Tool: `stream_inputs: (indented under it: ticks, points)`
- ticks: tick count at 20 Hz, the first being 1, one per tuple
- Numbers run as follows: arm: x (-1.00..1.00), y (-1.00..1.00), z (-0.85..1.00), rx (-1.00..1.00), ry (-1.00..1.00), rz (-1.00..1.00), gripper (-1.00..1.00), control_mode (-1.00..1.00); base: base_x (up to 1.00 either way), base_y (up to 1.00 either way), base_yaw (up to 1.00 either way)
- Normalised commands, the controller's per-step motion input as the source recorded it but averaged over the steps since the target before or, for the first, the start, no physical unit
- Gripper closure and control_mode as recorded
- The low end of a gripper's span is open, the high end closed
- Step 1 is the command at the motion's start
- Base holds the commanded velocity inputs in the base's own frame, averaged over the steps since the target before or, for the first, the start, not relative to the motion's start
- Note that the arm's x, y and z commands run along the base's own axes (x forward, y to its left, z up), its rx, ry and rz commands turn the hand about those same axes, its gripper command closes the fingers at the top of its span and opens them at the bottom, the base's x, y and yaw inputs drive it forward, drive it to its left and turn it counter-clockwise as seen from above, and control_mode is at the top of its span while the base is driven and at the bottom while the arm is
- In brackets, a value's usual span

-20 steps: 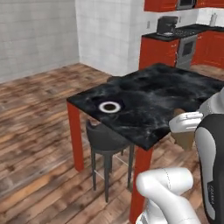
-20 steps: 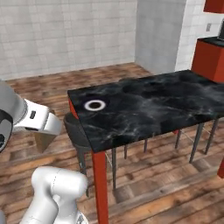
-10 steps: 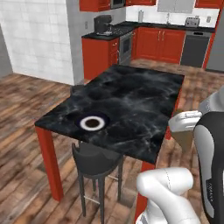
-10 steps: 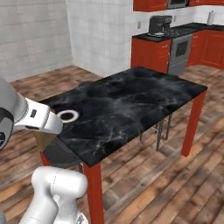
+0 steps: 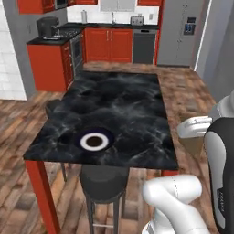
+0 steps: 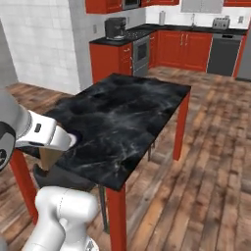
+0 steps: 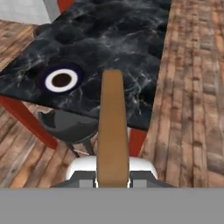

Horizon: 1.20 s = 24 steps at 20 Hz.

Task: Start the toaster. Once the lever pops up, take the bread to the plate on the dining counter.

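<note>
My gripper (image 7: pixel 113 176) is shut on the bread (image 7: pixel 113 127), a thin brown slice seen edge-on and standing upright between the fingers. From the left base view the gripper (image 5: pixel 194 138) hangs off the right near corner of the dining counter (image 5: pixel 132 105), with the bread (image 5: pixel 194 146) below the white hand. The right base view has the bread (image 6: pixel 48 158) under the hand at the counter's near left corner (image 6: pixel 122 112). The blue-rimmed plate (image 5: pixel 93 141) lies near the counter's front edge, left of the gripper; the hand view places the plate (image 7: pixel 61 79) upper left of the bread. The toaster (image 5: pixel 136 20) stands far back on the kitchen worktop.
A dark stool (image 5: pixel 103 180) is tucked under the counter's near edge, below the plate, and a second one (image 5: pixel 52 106) stands at its left side. Red cabinets (image 5: pixel 107 43) and a dishwasher (image 5: pixel 144 45) line the far wall. Wooden floor runs along the counter's right side (image 5: pixel 183 87).
The whole picture has swung as the base drove and turned: the dining counter now lies lengthwise ahead with the plate near its front. The bread stays in the shut gripper.
</note>
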Motion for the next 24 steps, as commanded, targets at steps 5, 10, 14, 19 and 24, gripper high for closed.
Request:
stream_inputs:
  ticks: [5, 10, 14, 19, 24]
  points:
    - [0.0, 0.0, 0.0, 0.0, 0.0, 0.0, 1.0, 1.0, 0.0, 0.97, -0.52]
    - [0.0, 0.0, 0.0, 0.0, 0.0, 0.0, 1.0, 1.0, -0.01, 0.94, -0.38]
    - [0.0, 0.0, 0.0, 0.0, 0.0, 0.0, 1.0, 1.0, 0.0, 0.8, -0.24]
    - [0.0, 0.0, 0.0, 0.0, 0.0, 0.0, 1.0, 1.0, 0.15, 0.16, -0.06]
    - [0.0, 0.0, 0.0, 0.0, 0.0, 0.0, 1.0, 1.0, 0.27, 0.0, 0.0]
